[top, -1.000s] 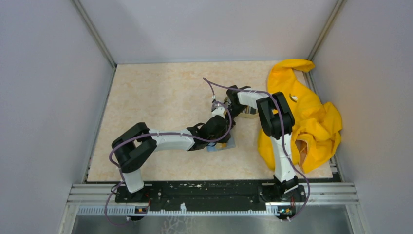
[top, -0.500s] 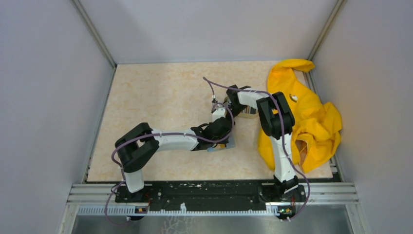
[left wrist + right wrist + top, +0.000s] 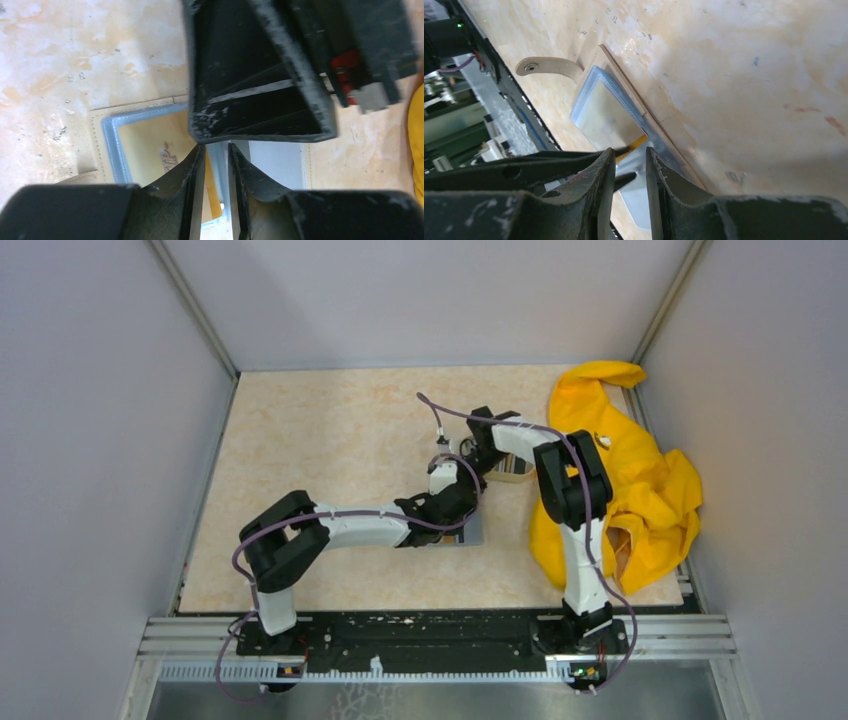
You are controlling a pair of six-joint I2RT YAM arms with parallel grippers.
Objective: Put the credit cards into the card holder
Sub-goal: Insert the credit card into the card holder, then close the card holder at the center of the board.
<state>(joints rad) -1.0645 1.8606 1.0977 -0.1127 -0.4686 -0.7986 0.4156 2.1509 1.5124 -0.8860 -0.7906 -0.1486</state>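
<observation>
You had both arms meeting near the middle of the table [image 3: 320, 430], right over the card holder [image 3: 470, 533]. The card holder lay open and flat on the table, in front of the left arm's wrist and well apart from the yellow cloth [image 3: 640, 480] at the right side. In the right wrist view its strap [image 3: 549, 65] with the snap button curled away from one corner, and its light blue inside faced up.

The left gripper [image 3: 215, 148] pointed down at the inner fold of the holder. Its fingers stood close together with only a thin gap. I could not tell whether they pinched something or were loose.

The right gripper [image 3: 629, 150] hung just above the same place, so near that its black body filled the top of the left wrist view. Its fingers also left a narrow gap, and I could not tell if anything was held there.

A yellow-edged card [image 3: 636, 143] showed at the open side of the blue pocket, just beside the right gripper's fingertips. How deep it sat in the pocket was hidden.
</observation>
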